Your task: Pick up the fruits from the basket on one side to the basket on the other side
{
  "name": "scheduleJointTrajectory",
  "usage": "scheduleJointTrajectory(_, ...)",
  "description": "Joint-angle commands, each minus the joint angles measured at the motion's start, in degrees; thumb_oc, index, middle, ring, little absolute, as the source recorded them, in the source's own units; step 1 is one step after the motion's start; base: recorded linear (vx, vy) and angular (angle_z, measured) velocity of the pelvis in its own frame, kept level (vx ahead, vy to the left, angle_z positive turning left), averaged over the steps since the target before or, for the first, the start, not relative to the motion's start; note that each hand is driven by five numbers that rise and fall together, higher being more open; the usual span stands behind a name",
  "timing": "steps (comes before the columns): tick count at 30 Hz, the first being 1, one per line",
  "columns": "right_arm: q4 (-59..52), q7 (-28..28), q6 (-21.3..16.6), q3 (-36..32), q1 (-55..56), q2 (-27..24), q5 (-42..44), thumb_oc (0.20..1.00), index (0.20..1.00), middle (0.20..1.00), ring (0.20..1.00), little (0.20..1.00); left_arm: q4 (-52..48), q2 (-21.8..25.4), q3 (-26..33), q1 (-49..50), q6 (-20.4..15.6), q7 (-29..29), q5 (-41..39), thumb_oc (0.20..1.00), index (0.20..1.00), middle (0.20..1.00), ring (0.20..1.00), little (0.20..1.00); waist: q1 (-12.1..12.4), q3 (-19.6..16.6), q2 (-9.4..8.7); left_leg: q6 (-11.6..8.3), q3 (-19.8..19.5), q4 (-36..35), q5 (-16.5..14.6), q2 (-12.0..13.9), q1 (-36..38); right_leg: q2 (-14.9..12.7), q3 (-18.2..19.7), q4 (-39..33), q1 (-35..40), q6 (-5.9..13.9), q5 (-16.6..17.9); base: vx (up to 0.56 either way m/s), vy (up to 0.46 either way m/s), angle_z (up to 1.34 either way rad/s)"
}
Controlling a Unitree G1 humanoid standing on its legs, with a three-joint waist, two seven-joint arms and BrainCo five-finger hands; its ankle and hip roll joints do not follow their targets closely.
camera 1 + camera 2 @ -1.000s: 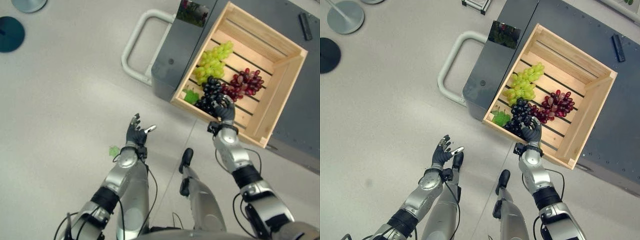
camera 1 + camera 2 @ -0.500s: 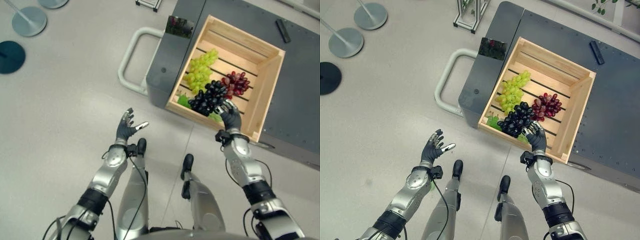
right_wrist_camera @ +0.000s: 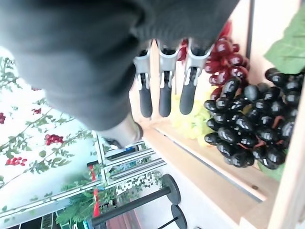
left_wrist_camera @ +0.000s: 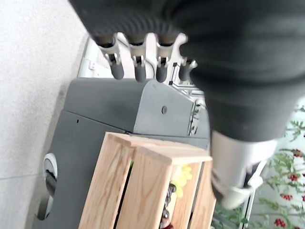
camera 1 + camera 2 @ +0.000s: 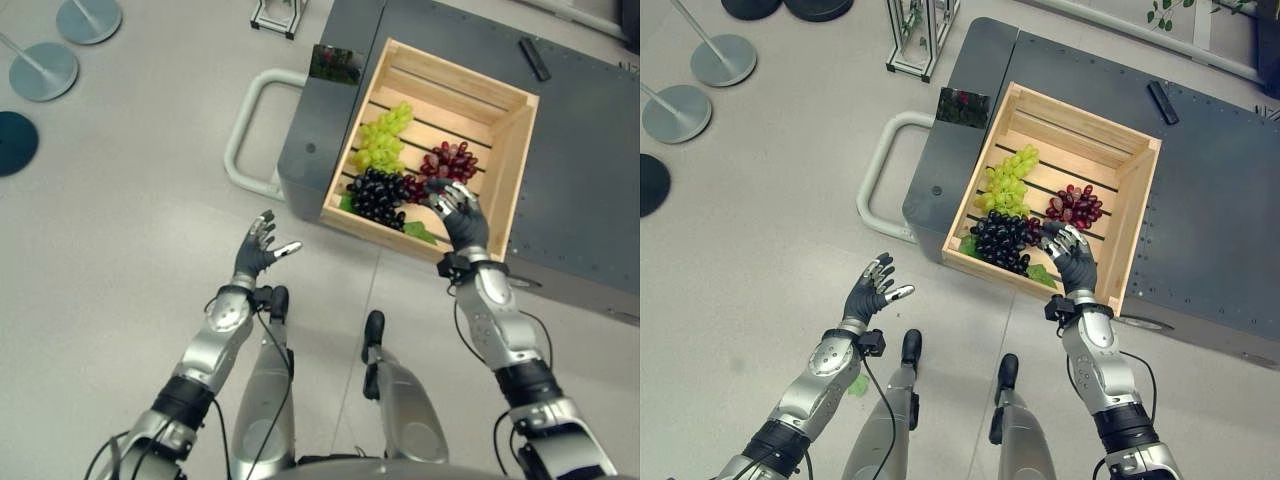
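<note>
A wooden crate point(image 5: 1137, 235) sits on the near left part of a grey desk point(image 5: 1220, 230), its near wall along the desk's front edge. Three bunches of grapes lie inside on the slats: the green grapes point(image 5: 1005, 183) toward the crate's left wall, the red grapes point(image 5: 1073, 204) in the middle toward the right, and the black grapes point(image 5: 1002, 238) in the near left corner, against the front wall, with green leaves point(image 5: 1040, 274) beside them. The right hand point(image 5: 1073, 262) hovers over the crate's near edge, its fingers half open and curled and holding nothing; the black grapes lie just to its left and the red grapes just beyond its fingertips. From the right wrist view the fingers point(image 3: 165, 98) point past the black bunch toward the red one, and they seem to clear the fruit, though contact is hard to judge from this angle. The left hand point(image 5: 869, 293) is raised over the floor point(image 5: 760, 230), well apart from the desk's left end, fingers loosely extended and empty. A white tubular handle point(image 5: 873, 177) projects from the desk's left side.
</note>
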Motion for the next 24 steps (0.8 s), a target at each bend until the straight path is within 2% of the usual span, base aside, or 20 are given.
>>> scheduleJointTrajectory(1,-5.88,0.73,-1.19,-2.66,-1.96,-3.97,-0.44,0.2,0.2,0.2,0.2,0.2,-4.87,-0.21,0.64,-1.23,-1.59,-1.15,2.11,1.0,1.0,1.0,1.0,1.0,-0.44,-0.95,0.02,2.39,-0.27,2.58,-7.49,-4.7,1.15,-3.09,0.19,7.23,0.52,1.46,-9.28,0.0,0.0,0.0)
scheduleJointTrajectory(2,-4.95,0.37,-0.54,-2.46,-2.28,-4.57,-1.67,0.2,0.2,0.2,0.2,0.2,-4.66,-0.39,0.68,-1.34,-1.64,-1.11,1.77,1.0,1.0,1.0,1.0,1.0,-0.39,-0.96,0.01,2.41,-0.34,2.59,-7.48,-4.68,1.21,-3.05,0.27,7.32,0.54,1.42,-9.33,0.0,0.0,0.0)
scheduleJointTrajectory(3,-3.61,-2.13,0.73,-3.13,-2.89,-5.29,-6.6,0.2,0.2,0.2,0.2,0.2,-4.49,-0.97,1.02,-1.36,-1.67,-0.37,1.82,1.0,1.0,1.0,1.0,1.0,-0.34,-1.01,0.09,2.43,-0.41,2.57,-7.47,-4.7,1.17,-3.02,0.28,7.34,0.48,1.39,-9.4,0.0,0.0,0.0)
scheduleJointTrajectory(4,-3.63,-2.2,0.75,-3.12,-2.91,-5.27,-6.68,0.2,0.2,0.2,0.2,0.2,-4.48,-0.99,1.02,-1.38,-1.67,-0.36,1.83,1.0,1.0,1.0,1.0,1.0,-0.35,-1.0,0.11,2.43,-0.41,2.58,-7.47,-4.7,1.15,-3.02,0.28,7.36,0.46,1.39,-9.41,0.0,0.0,0.0)
scheduleJointTrajectory(5,-2.64,-3.4,0.6,-3.24,-3.31,-4.97,-7.69,0.47,0.47,0.47,0.47,0.47,-4.36,-1.55,1.01,-1.23,-1.83,0.25,1.52,1.0,1.0,1.0,1.0,1.0,-0.27,-0.97,0.16,2.47,-0.47,2.63,-7.49,-4.74,1.07,-3.0,0.27,7.39,0.41,1.33,-9.45,0.0,0.0,0.0)
scheduleJointTrajectory(6,-2.64,-3.4,0.59,-3.23,-3.31,-4.97,-7.69,0.812,0.812,0.812,0.812,0.812,-4.36,-1.55,1.01,-1.23,-1.83,0.26,1.52,1.0,1.0,1.0,1.0,1.0,-0.27,-0.97,0.16,2.47,-0.47,2.64,-7.49,-4.74,1.06,-3.0,0.27,7.4,0.41,1.33,-9.45,0.0,0.0,0.0)
scheduleJointTrajectory(7,1.37,-5.81,1.67,-2.83,-4.17,-4.33,-12.39,1.0,1.0,1.0,1.0,1.0,-4.14,-2.48,0.98,-0.67,-1.92,1.89,1.39,1.0,1.0,1.0,1.0,1.0,0.02,-0.95,0.34,2.51,-0.59,2.71,-7.43,-4.82,0.8,-2.97,0.24,7.45,0.17,1.19,-9.43,0.0,0.0,0.0)
scheduleJointTrajectory(9,6.57,-8.3,4.29,-1.43,-6.7,-5.87,-19.37,1.0,1.0,1.0,1.0,1.0,-4.3,-2.74,0.75,-0.35,-2.05,2.67,1.53,1.0,1.0,1.0,1.0,1.0,0.45,-0.95,0.51,2.53,-0.71,2.77,-7.35,-4.77,0.51,-2.9,0.03,7.43,-0.07,1.1,-9.43,-0.01,-0.015,0.01)
scheduleJointTrajectory(12,13.3,-10.66,6.1,0.41,-10.68,-7.59,-23.12,1.0,1.0,1.0,1.0,1.0,-5.03,-2.42,0.42,-0.02,-2.48,3.31,1.51,1.0,1.0,1.0,1.0,1.0,0.83,-0.95,0.74,2.51,-0.94,2.7,-7.26,-4.67,0.28,-2.75,-0.19,7.33,-0.18,1.05,-9.35,0.0,0.0,0.0)
scheduleJointTrajectory(13,18.34,-12.29,8.61,2.16,-14.48,-10.73,-28.84,1.0,1.0,1.0,1.0,1.0,-5.99,-1.97,-0.17,0.67,-2.52,3.39,1.36,1.0,1.0,1.0,1.0,1.0,1.38,-0.94,0.69,2.44,-1.11,2.82,-7.52,-4.65,0.33,-2.68,-0.38,7.55,-0.08,1.05,-9.78,0.0,0.0,0.0)
scheduleJointTrajectory(15,22.5,-12.46,8.36,2.54,-16.46,-12.09,-27.62,1.0,1.0,1.0,1.0,1.0,-6.65,-1.74,-0.62,0.78,-2.76,3.35,1.25,1.0,1.0,1.0,1.0,1.0,1.55,-0.94,0.67,2.39,-1.39,2.55,-7.09,-4.52,0.03,-2.58,-0.58,7.23,-0.31,1.06,-9.38,0.0,-0.007,0.03)
scheduleJointTrajectory(20,26.94,-11.94,11.0,4.97,-19.29,-16.29,-34.33,1.0,1.0,1.0,1.0,1.0,-6.89,-1.3,-0.73,1.16,-2.68,3.2,0.93,1.0,1.0,1.0,1.0,1.0,2.0,-0.94,0.3,2.34,-2.02,2.26,-6.94,-4.48,-0.33,-2.57,-0.9,7.25,-0.54,1.17,-9.36,0.02,-0.013,0.08)
scheduleJointTrajectory(23,33.36,-10.6,13.13,9.61,-24.45,-21.82,-40.78,1.0,1.0,1.0,1.0,1.0,-6.83,-0.72,-1.29,1.47,-2.69,2.8,0.99,1.0,1.0,1.0,1.0,1.0,2.8,-0.94,-0.1,2.21,-2.34,1.96,-6.71,-4.52,-0.76,-2.56,-1.3,7.06,-0.65,1.27,-9.14,0.01,-0.011,0.05)
scheduleJointTrajectory(24,33.39,-10.61,13.11,9.65,-24.49,-21.82,-40.77,1.0,1.0,1.0,1.0,1.0,-6.83,-0.73,-1.27,1.47,-2.69,2.79,0.99,1.0,1.0,1.0,1.0,1.0,2.77,-0.94,-0.09,2.21,-2.35,1.96,-6.71,-4.52,-0.77,-2.56,-1.31,7.06,-0.66,1.27,-9.14,0.01,-0.016,0.03)
